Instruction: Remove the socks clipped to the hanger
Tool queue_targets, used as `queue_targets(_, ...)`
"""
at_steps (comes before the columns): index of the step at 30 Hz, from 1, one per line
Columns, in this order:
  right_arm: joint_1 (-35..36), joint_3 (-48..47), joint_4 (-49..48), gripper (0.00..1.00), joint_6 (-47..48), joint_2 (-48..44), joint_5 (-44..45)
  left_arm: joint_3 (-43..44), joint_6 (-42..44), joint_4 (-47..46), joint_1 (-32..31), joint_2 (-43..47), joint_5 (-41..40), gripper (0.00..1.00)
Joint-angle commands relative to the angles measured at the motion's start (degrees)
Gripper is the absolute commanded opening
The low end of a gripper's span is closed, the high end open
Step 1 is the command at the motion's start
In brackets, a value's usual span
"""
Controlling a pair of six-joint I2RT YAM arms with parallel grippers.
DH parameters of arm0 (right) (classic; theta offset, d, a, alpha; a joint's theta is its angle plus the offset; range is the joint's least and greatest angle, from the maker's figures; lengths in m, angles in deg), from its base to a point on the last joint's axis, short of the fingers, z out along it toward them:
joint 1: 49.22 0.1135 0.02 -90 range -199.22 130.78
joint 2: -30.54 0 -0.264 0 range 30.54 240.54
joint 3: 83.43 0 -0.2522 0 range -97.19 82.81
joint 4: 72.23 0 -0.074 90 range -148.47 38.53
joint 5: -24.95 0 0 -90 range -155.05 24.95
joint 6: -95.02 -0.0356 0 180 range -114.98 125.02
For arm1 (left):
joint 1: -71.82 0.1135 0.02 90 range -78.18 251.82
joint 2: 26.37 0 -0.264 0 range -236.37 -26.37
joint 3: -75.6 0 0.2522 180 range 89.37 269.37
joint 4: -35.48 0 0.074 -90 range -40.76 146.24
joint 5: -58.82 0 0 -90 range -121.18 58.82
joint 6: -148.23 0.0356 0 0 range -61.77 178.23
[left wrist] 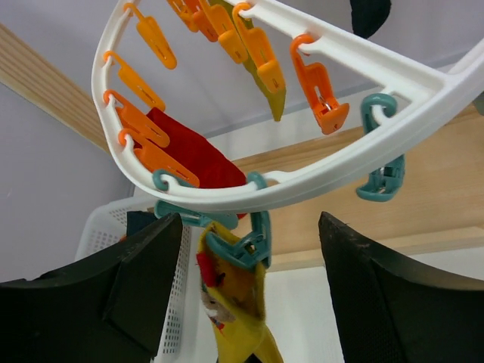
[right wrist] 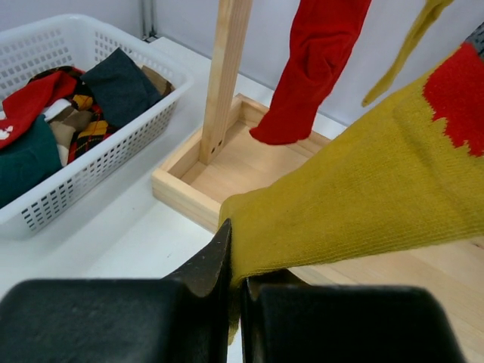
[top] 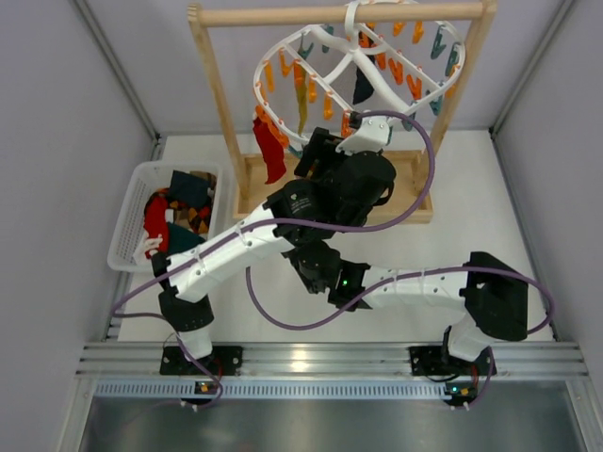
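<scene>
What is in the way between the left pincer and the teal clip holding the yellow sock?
Nothing that I can see. In the left wrist view the left pincer is open, with one finger on each side. The teal clip pinching the yellow sock hangs from the hanger right in the gap, with only air around it.

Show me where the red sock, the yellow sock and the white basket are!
red sock (right wrist: 321, 60), right wrist view, middle of its hanging part.
yellow sock (right wrist: 363, 204), right wrist view, its plain yellow middle.
white basket (right wrist: 98, 162), right wrist view, its near side wall.
</scene>
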Motion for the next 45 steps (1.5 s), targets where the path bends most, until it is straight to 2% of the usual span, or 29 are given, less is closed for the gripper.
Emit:
queue_targets(1,1.6,-3.2,0.6,0.00,0.9,0.5,-0.8,2.4,1.5,-1.0,-0.2,-0.7,-2.8,0.74)
queue_targets(4,2.0,-3.5,0.5,0.00,1.3,0.4,-1.0,2.1,1.5,-1.1,0.1,-1.3,-2.7,0.65)
queue_targets(11,2.2,-3.1,0.3,0.00,1.5,-0.2,-1.1,0.0,0.6,-1.1,1.1,-0.1,-2.3,0.60)
queue_targets(14,2.1,-2.8,0.2,0.00,1.2,-0.3,-1.3,-1.0,-0.1,-1.2,2.4,0.7,-1.3,0.54)
queue_targets(18,2.1,-2.3,-0.4,0.00,1.0,-0.6,-1.5,-1.8,-0.7,-1.2,3.7,1.2,-0.1,0.51)
queue_targets(19,2.1,-2.1,-0.5,0.00,0.8,-0.7,-1.6,-1.8,-0.8,-1.2,3.8,1.2,0.3,0.48)
queue_targets(21,2.1,-2.0,-0.7,0.00,0.6,-1.0,-1.9,-1.5,-0.9,-1.3,4.2,1.1,0.4,0.34)
queue_targets(23,2.1,-1.6,-0.7,0.00,0.4,-1.2,-2.0,-1.4,-1.0,-1.3,4.3,1.1,1.0,0.28)
queue_targets(27,2.1,0.4,-0.7,0.00,-0.7,-2.4,-1.9,-1.1,-1.0,-1.2,4.4,1.2,1.4,0.20)
queue_targets(31,2.2,4.8,-1.5,0.00,-3.0,-4.9,-1.5,-1.4,-1.3,-1.3,4.4,1.6,2.4,0.20)
queue_targets(34,2.3,9.2,-2.9,0.00,-4.8,-7.3,-0.6,-1.3,-2.1,-1.3,5.0,2.0,3.9,0.07)
queue_targets(36,2.5,11.6,-3.1,0.00,-5.6,-9.1,-0.5,-1.2,-2.6,-1.3,5.6,2.3,4.3,0.05)
queue_targets(38,2.6,13.5,-2.9,0.00,-6.1,-10.8,-0.3,-1.4,-2.8,-1.4,5.6,2.4,4.7,0.06)
queue_targets(40,2.7,15.0,-2.7,0.00,-7.5,-12.1,-1.0,-1.6,-3.6,-1.3,5.6,3.1,6.3,0.13)
queue_targets(41,2.7,16.8,-2.8,0.00,-8.0,-13.5,-1.2,-2.1,-3.9,-1.4,5.6,3.5,7.2,0.30)
queue_targets(45,2.6,20.9,-1.6,0.00,-10.1,-16.5,-1.6,-3.7,-5.6,-1.4,5.6,6.1,11.6,0.57)
